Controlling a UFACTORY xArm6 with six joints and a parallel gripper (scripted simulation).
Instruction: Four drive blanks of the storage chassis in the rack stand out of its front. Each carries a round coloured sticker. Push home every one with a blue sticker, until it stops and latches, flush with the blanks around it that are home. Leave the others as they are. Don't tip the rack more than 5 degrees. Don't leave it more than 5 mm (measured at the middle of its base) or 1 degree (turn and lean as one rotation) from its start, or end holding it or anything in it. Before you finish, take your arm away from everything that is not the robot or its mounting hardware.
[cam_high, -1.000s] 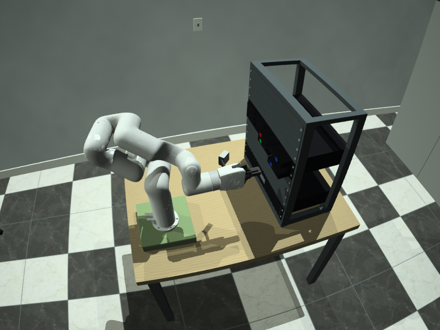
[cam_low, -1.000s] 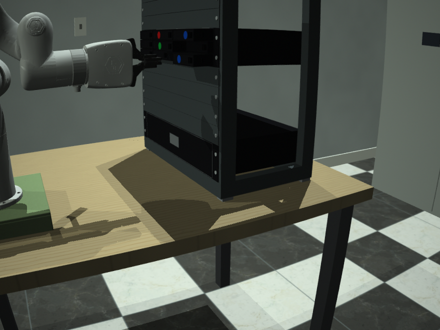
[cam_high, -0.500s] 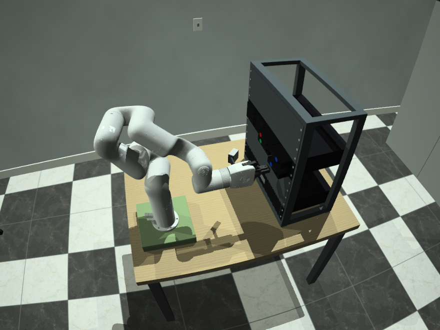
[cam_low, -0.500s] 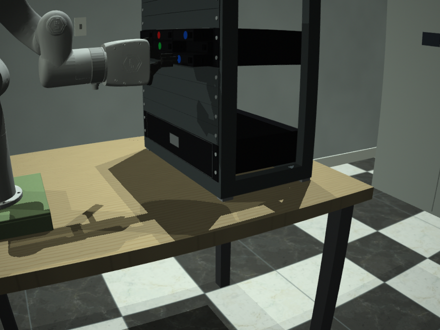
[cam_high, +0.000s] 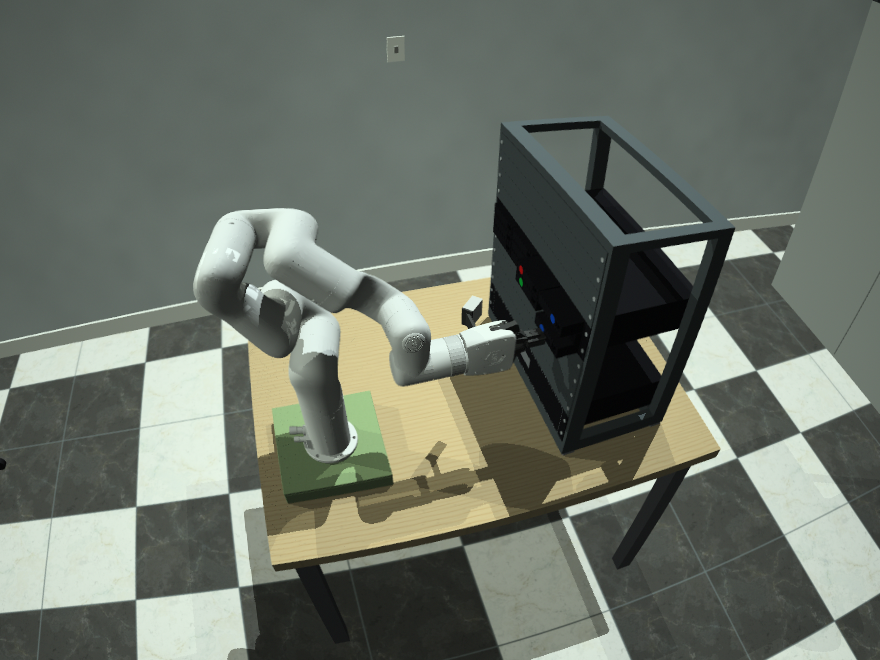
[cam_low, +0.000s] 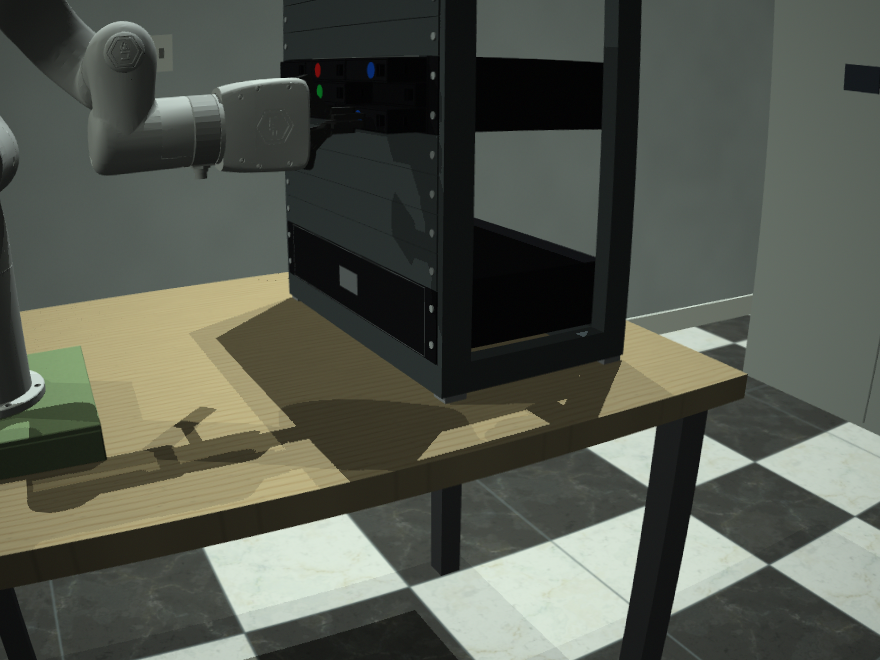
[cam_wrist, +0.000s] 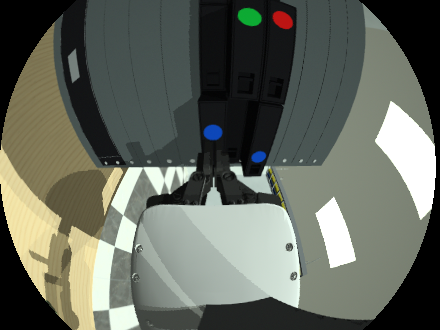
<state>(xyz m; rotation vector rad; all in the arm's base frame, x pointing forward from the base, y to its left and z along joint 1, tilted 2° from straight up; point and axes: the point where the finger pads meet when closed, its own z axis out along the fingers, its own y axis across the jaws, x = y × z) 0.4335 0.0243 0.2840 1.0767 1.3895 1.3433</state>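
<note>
Blue-stickered blanks: two, one directly ahead of the fingertips, one beside it, both in the storage chassis on the front of the rack. Red-stickered blank and green-stickered blank: side by side, further along. Hand: fingers closed together, nothing held, tips at the chassis front. Rack stood upright on the counter. Arm base on a green plate.
</note>
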